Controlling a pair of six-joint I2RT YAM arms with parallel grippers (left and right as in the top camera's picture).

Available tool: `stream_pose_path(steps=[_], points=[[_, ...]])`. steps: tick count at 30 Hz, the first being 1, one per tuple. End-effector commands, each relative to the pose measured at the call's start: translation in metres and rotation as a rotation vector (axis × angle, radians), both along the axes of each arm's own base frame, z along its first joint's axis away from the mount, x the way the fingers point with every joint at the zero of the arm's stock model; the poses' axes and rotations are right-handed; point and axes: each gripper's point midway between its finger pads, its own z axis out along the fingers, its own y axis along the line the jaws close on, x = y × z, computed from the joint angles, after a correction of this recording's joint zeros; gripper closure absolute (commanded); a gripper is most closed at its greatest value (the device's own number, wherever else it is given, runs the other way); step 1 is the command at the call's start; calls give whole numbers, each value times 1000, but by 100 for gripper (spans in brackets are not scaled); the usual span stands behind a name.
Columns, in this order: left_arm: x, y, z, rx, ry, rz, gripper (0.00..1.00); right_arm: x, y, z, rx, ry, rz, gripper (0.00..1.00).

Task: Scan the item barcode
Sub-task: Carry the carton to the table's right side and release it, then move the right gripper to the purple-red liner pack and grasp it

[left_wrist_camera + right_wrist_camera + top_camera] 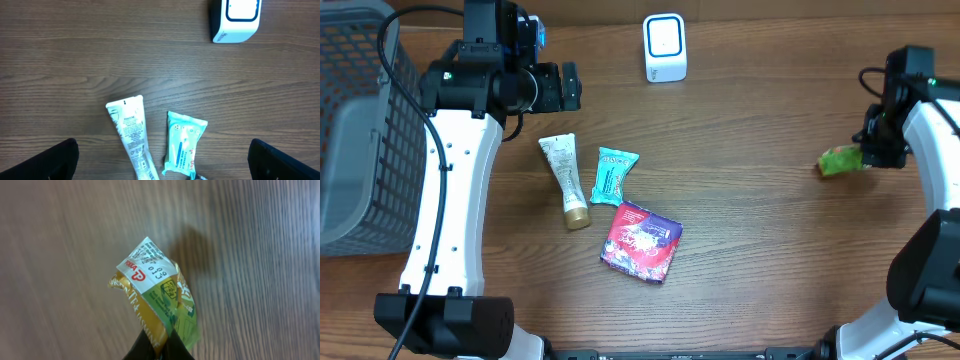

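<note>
Right fingers [141, 350] are clamped on the bottom edge of the green packet [160, 300]. The packet sticks out past the fingertips, with its white label end furthest from them. It's at the right side of the surface [760, 220], well apart from the scanner [665, 47] at the top middle. Its shadow falls on the wood beside it.

The packet is crinkly foil-like film, green and gold, with a white printed panel carrying red and black text; I can't make out a barcode. The scanner is a white rounded box with a blue-outlined window.

Left fingers [45, 162] are spread wide with nothing between them, above a white tube [131, 135] with a gold cap and a teal pack [184, 145], which lie side by side. A glossy red pouch [642, 241] lies just below those two. A grey plastic basket [350, 120] is at far left. The surface is brown woodgrain.
</note>
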Motion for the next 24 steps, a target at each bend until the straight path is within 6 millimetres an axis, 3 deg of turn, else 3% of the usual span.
stream_pose_path(steps=[1, 2, 3, 5, 11, 14, 16, 19, 24], points=[[2, 3, -1, 3, -1, -12, 0, 0, -5, 2, 31, -46, -73, 75], [2, 2, -1, 2, -1, -12, 0, 0, -7, 2, 27, -45, -61, 46], [2, 2, -1, 2, -2, -12, 0, 1, -10, 5, 18, -43, -20, 23], [2, 2, -1, 2, -1, -12, 0, 4, -15, 11, -7, -38, 84, 1], [2, 2, -1, 2, -1, -12, 0, 7, -13, 58, -90, -5, 508, 0], [2, 2, -1, 2, -1, -12, 0, 3, 2, 87, -117, 0, 726, 1], [2, 2, -1, 2, -1, -12, 0, 2, 26, 101, -87, -41, 906, 1], [2, 3, -1, 3, -2, -12, 0, -1, 84, 110, 10, -139, 1233, 0], [2, 2, -1, 1, -1, -11, 0, -17, 160, 101, 142, -139, 1466, 0]])
